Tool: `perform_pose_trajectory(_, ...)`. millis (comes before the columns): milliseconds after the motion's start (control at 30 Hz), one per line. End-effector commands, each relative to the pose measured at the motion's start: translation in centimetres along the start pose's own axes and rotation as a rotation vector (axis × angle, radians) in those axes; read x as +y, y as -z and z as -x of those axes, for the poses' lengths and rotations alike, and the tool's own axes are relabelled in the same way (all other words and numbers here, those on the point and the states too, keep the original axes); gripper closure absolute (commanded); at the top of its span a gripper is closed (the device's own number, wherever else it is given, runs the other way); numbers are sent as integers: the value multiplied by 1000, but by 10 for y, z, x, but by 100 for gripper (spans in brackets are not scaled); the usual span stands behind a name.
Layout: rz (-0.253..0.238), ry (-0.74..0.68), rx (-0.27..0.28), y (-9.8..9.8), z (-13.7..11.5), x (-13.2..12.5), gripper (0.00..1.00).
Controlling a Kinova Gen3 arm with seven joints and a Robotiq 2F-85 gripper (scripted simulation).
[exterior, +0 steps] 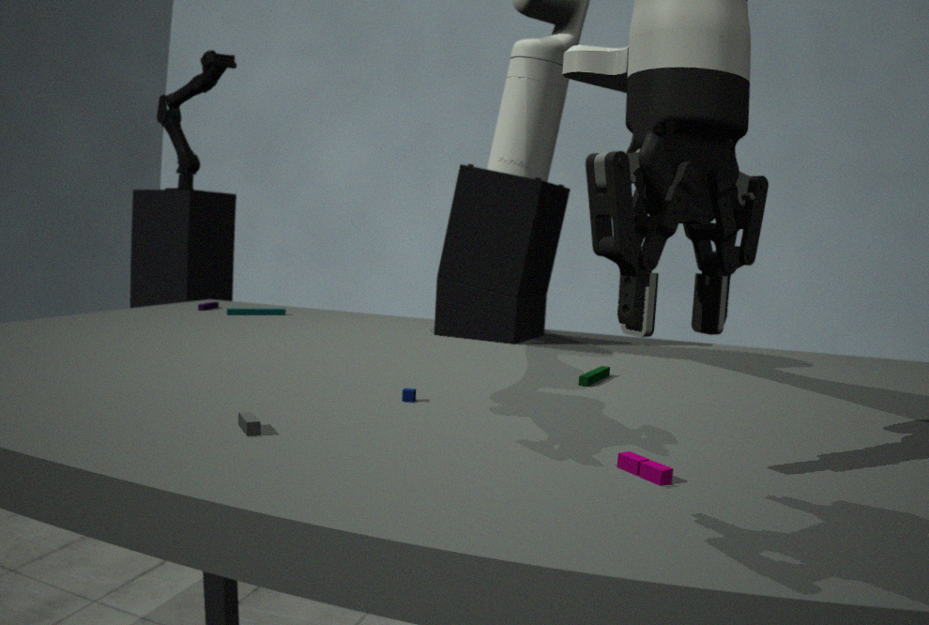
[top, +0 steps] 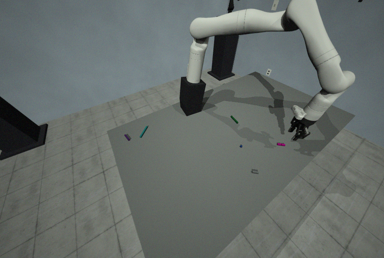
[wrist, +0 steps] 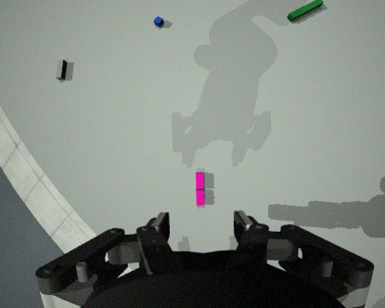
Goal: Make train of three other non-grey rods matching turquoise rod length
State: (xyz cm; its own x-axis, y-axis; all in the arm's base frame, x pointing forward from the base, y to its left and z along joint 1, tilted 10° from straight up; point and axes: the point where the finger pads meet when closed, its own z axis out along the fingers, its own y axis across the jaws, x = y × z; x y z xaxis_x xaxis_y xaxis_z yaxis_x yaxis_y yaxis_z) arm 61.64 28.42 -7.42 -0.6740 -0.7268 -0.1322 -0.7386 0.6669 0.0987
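Two magenta rods, one [top: 279, 144] [exterior: 631, 463] [wrist: 200, 180] and another [top: 283, 144] [exterior: 655, 472] [wrist: 200, 198], lie flat in a straight line, end to end, touching or almost touching. My gripper [top: 292, 134] [exterior: 673, 324] [wrist: 201, 223] is open and empty, above the table near them. The turquoise rod [top: 144, 131] [exterior: 256, 312] and purple rod [top: 127, 137] [exterior: 207, 305] lie apart at the far left. The green rod [top: 234, 119] [exterior: 594, 375] [wrist: 305, 10] lies towards the arm's base. The blue rod [top: 241, 145] [exterior: 408, 394] [wrist: 159, 21] lies alone.
A grey rod [top: 254, 171] [exterior: 249, 423] [wrist: 61, 70] lies well apart from the magenta pair, nearer the table's edge. The arm's black base block [top: 191, 97] [exterior: 499, 257] stands at the back. The grey table [top: 174, 182] [exterior: 149, 368] ends not far from the magenta pair.
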Motion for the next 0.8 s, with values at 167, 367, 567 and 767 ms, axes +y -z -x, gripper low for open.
perform_pose_trajectory(167,-1,0,-2,2,1,0,0)
perform_pose_trajectory(367,-1,0,-2,2,1,0,0)
perform_pose_trajectory(567,-2,-2,-2,2,-1,-4,0)
perform_pose_trajectory(767,-6,-15,-1,2,-16,-29,0)
